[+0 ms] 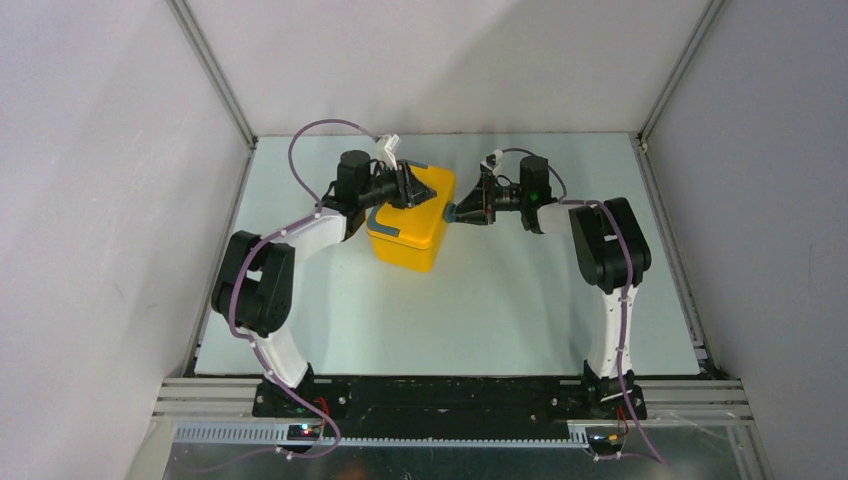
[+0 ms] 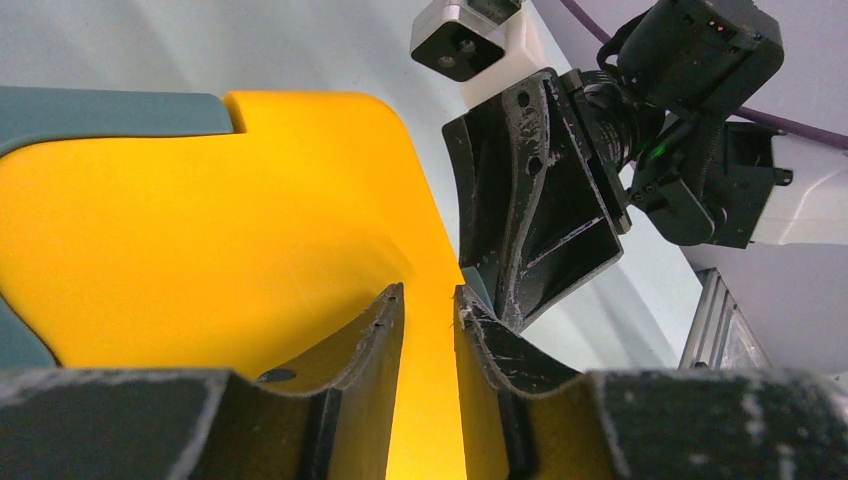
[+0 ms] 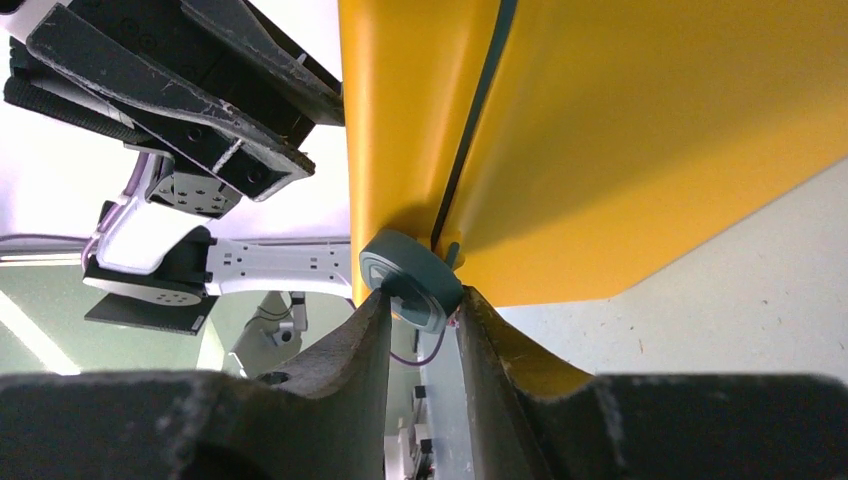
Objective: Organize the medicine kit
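The yellow medicine kit (image 1: 410, 235) stands closed on the table, back of centre. Its lid fills the left wrist view (image 2: 200, 230) and its side fills the right wrist view (image 3: 650, 130). My left gripper (image 1: 408, 187) rests over the lid's top, jaws nearly together with nothing between them (image 2: 430, 295). My right gripper (image 1: 455, 211) is at the kit's right side, its fingertips (image 3: 420, 300) pinched on the small blue-grey latch (image 3: 410, 275). The right gripper's fingers (image 2: 540, 200) show in the left wrist view, just past the lid's edge.
The pale table (image 1: 500, 310) is walled by white panels at the back and both sides. Metal rails run along the near edge by the arm bases. A blue-grey trim strip (image 2: 100, 105) runs along the lid's far edge.
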`<state>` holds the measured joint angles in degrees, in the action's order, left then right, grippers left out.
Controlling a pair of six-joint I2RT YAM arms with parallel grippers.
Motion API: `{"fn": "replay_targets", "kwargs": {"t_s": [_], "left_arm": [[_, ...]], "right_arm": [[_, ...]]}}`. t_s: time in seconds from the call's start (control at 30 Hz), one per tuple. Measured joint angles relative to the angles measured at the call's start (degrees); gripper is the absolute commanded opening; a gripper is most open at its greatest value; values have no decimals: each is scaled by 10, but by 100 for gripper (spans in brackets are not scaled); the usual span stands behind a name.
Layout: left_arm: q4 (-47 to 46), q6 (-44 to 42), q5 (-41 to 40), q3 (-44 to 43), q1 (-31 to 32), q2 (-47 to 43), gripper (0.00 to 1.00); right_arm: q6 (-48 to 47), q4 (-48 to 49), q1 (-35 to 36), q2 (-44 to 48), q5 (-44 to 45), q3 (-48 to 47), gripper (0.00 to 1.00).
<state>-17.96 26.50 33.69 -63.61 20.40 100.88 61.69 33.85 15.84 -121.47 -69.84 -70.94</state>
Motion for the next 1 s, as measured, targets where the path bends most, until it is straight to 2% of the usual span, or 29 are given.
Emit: {"fn": "replay_targets", "kwargs": {"t_s": [1.0], "left_arm": [[-22,5,17,-14,1,25,32]], "right_arm": [[71,67,9,-79,-10,0,38]]}}
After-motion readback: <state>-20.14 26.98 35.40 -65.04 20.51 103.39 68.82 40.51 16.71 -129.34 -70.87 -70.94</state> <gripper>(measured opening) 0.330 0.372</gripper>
